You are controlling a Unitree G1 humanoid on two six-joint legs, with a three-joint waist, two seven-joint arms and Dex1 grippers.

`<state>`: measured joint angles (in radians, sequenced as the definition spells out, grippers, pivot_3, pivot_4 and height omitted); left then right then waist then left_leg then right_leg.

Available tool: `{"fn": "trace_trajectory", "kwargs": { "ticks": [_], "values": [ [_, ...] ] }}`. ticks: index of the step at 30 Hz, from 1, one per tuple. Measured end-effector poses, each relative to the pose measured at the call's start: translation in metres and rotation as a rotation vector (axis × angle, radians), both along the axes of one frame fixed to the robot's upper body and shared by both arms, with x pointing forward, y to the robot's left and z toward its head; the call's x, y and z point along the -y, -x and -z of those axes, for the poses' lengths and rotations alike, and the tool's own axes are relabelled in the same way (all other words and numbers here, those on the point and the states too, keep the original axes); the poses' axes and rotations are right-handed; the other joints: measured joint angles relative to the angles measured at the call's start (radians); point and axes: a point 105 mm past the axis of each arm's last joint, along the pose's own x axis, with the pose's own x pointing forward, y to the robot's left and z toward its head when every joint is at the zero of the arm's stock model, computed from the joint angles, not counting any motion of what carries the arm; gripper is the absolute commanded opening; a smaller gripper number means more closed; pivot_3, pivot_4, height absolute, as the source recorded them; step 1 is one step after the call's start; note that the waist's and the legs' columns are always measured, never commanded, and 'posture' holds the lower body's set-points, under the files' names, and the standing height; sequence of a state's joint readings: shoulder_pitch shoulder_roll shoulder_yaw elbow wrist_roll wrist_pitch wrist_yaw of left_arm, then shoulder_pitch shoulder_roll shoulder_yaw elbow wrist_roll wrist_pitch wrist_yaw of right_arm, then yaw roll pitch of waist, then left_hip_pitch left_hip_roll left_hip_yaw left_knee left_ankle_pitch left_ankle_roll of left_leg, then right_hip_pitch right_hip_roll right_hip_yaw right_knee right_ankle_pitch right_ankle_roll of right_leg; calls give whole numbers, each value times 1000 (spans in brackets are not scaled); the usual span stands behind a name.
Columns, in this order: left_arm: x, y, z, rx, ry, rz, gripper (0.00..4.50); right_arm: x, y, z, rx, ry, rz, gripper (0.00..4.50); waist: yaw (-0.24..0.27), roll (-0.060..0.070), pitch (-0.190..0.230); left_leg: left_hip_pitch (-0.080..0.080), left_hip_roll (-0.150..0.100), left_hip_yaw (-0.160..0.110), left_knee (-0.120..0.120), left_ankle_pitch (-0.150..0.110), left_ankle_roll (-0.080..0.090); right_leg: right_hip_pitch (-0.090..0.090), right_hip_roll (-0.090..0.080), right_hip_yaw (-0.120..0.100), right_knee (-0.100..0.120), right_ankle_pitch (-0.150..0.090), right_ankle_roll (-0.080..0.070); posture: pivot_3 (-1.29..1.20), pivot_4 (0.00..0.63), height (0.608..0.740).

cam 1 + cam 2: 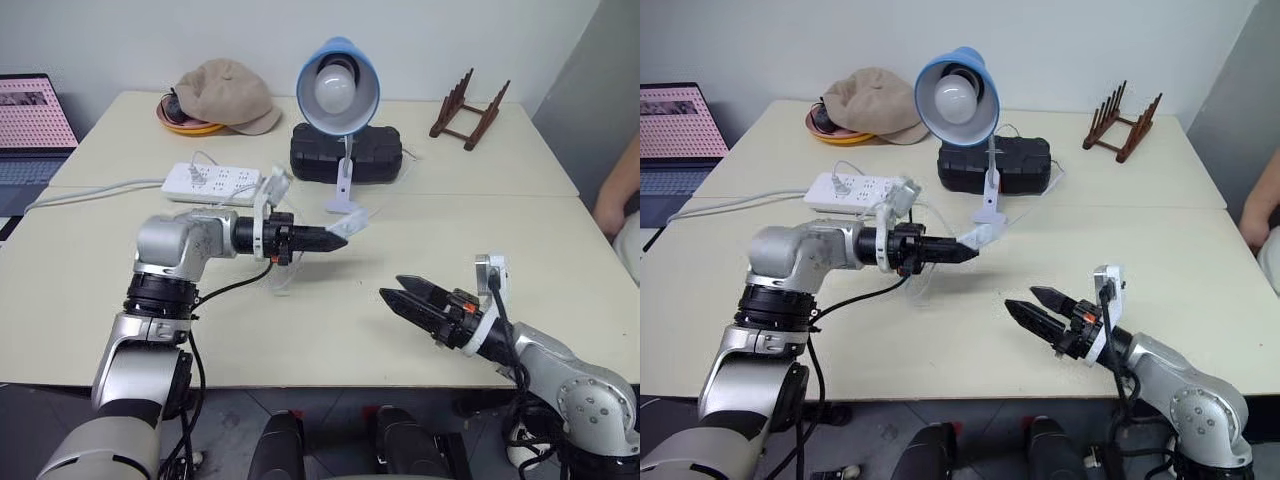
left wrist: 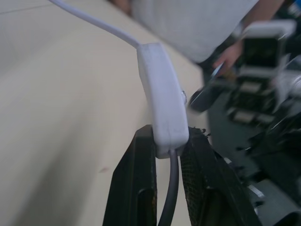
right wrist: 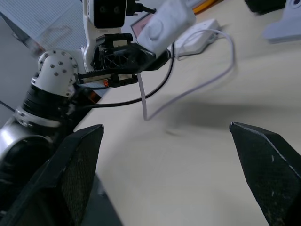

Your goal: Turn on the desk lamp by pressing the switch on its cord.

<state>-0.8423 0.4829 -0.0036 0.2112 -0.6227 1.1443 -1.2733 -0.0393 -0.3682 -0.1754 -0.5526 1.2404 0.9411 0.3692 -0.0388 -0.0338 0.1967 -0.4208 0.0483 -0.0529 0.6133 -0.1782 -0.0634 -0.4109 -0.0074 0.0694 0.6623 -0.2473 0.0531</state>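
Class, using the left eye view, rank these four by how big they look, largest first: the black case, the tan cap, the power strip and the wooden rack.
1. Black case and tan cap: too alike to separate.
2. Power strip.
3. Wooden rack, though it stands farther back, so its rank against the strip is unsure.

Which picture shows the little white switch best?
The left wrist view: the switch is close up, pinched at one end by the left tool. The right wrist view shows its button side. In both eye views it is just a small white piece at the tool's tip.
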Motion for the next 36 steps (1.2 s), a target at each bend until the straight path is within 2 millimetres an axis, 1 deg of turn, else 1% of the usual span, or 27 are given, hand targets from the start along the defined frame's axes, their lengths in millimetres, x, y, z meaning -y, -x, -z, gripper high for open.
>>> {"fn": "trace_trajectory", "kwargs": {
  "ticks": [3,5,7,10,12,14,20,22,23,24,26,27,31,34,36],
  "values": [
    [10,10,-6,-130,79,39,385,-7,-6,-13,-41,-125,-25,4500,-8,0,0,2,0,0,0,0,0,0,1,0,1,0,-1,0,150,740],
    [15,17,-9,-169,93,63,385,-9,-9,-23,-49,-175,-35,4500,-14,0,0,2,0,0,0,0,0,1,1,0,1,0,-1,0,150,740],
    [16,24,-10,-200,108,75,385,-10,-11,-35,-49,-228,-52,4500,-18,0,0,3,0,0,0,0,0,1,1,1,1,0,0,0,150,740],
    [20,37,-2,-257,110,108,385,-15,-10,-49,-41,-269,-94,4500,-19,0,0,3,0,0,-1,0,0,1,1,1,1,0,1,0,150,740],
    [22,40,1,-276,108,110,385,-20,-10,-49,-55,-267,-110,4500,-18,0,0,2,0,0,-1,0,0,1,1,0,1,0,1,0,150,740],
    [21,41,-2,-274,116,106,385,-23,-9,-48,-70,-270,-122,4500,-18,0,0,2,0,0,-2,0,0,1,1,1,0,0,1,0,150,740],
    [23,45,-5,-263,112,115,385,-26,-10,-48,-75,-262,-122,4500,-18,0,0,2,0,0,-1,0,0,1,1,1,0,0,0,0,150,740],
    [23,45,-5,-264,111,114,385,-26,-10,-48,-74,-265,-118,4119,-18,0,0,2,0,0,-1,0,0,1,1,1,0,-1,-1,0,150,740],
    [23,46,-5,-265,111,115,385,-25,-12,-48,-77,-270,-112,4029,-18,0,0,2,0,0,-1,0,0,1,1,1,0,-1,-1,0,150,740],
    [23,46,-5,-266,112,118,385,-24,-13,-48,-78,-274,-107,3703,-18,0,0,2,0,0,-1,0,0,1,1,1,0,-1,-1,0,150,740],
    [24,48,-5,-269,117,127,385,-23,-13,-48,-79,-277,-104,3289,-18,0,0,2,0,0,-2,0,0,1,1,1,0,-1,-1,0,150,740],
    [24,48,-5,-269,115,125,385,-23,-13,-49,-79,-279,-105,2899,-17,0,0,2,0,0,-2,0,0,1,1,1,0,-1,-1,0,150,740],
    [23,48,-5,-267,115,124,385,-22,-13,-49,-80,-278,-107,2093,-17,0,0,2,0,0,-2,0,0,1,1,1,0,-1,-2,0,150,740],
    [22,48,-6,-265,116,123,385,-22,-13,-49,-79,-272,-109,1312,-17,0,0,2,0,0,-2,0,0,1,1,1,0,-2,-4,0,150,740],
    [22,48,-7,-262,120,127,385,-23,-11,-49,-79,-272,-121,893,-17,0,0,2,0,0,-2,0,0,1,1,1,0,-3,-4,0,150,740]
  ]
}}
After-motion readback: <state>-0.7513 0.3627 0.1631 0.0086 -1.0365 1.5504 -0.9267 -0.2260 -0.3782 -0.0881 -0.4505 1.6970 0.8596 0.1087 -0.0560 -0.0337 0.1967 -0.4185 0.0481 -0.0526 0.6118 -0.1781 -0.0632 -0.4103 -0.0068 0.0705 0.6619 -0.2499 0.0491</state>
